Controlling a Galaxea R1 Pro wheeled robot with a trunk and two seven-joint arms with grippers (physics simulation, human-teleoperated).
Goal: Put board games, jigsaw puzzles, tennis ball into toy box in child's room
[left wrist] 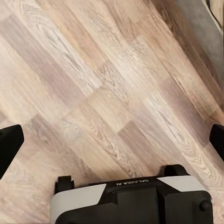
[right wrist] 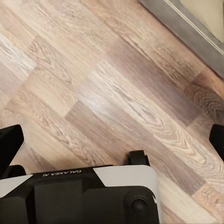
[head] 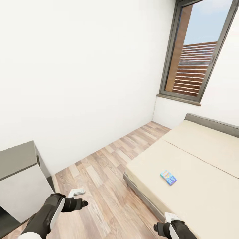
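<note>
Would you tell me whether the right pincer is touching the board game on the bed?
Apart. The head view shows the right pincer low over the floor, while the board game lies alone on the bed.

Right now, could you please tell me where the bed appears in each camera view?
Head view: the bed takes up the right side, with a small colourful box on its mattress.
Left wrist view: a grey strip, probably the bed's frame, in one corner.
Right wrist view: grey frame and beige mattress in one corner.
Shared landmark: the wooden floor.
</note>
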